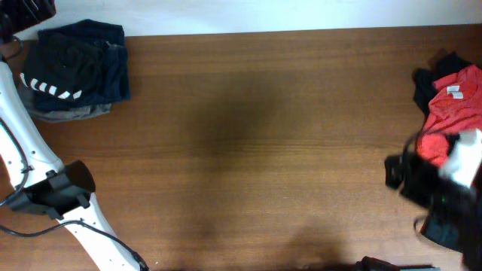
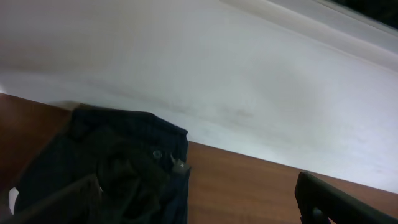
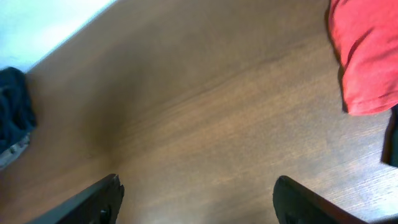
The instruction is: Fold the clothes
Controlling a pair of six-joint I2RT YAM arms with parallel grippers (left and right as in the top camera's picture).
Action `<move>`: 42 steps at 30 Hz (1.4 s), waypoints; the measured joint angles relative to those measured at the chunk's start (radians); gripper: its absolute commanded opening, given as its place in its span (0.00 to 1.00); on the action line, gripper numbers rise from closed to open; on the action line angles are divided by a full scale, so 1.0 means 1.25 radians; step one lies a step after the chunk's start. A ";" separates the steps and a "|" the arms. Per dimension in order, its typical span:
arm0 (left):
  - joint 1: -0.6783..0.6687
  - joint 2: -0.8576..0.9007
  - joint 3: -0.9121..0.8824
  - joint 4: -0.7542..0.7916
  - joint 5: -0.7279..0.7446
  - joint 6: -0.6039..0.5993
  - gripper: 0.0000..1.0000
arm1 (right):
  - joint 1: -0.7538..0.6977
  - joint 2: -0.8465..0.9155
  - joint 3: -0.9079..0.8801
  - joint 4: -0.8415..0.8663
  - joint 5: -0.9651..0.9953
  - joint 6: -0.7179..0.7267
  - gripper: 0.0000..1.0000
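Along the right edge of the table (image 1: 248,150) lies the unfolded part of the clothes: a loose pile (image 1: 444,90) in which a red garment (image 1: 461,109) with a white tag (image 1: 454,91) rests on a black garment (image 1: 431,75). At the far left corner sits the part already done, a folded stack (image 1: 113,71) whose top piece is a dark garment (image 1: 64,68) with short white stripes, over navy and grey layers. Blurred in the overhead view, the right gripper (image 3: 198,186) hangs at the near end of the pile, jaws spread with nothing between them; its wrist view looks across bare wood, the red garment at upper right. Close to the stack and facing the wall (image 2: 186,62), the left gripper (image 2: 196,186) has its jaws likewise wide and empty. Step in hand, as judged: fetching the next piece. Done well, the right fingers pinch the red garment alone, at a hem or corner and not the black cloth beneath, draw it onto the bare middle of the table and spread it flat before any crease; the left arm lifts straight clear so that the stack is not pulled askew.
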 measured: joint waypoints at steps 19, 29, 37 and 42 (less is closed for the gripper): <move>0.000 0.000 0.000 -0.014 0.000 0.000 0.99 | 0.000 -0.243 0.003 -0.046 0.074 -0.006 0.99; 0.000 0.000 0.000 -0.014 0.000 0.000 0.99 | 0.000 -0.243 0.003 -0.046 0.074 -0.006 0.99; 0.000 0.000 0.000 -0.014 0.000 0.000 0.99 | 0.000 -0.243 0.003 -0.045 0.083 -0.007 0.99; 0.000 0.000 0.000 -0.014 0.000 0.000 0.99 | 0.000 -0.262 -0.054 0.045 0.092 -0.009 0.99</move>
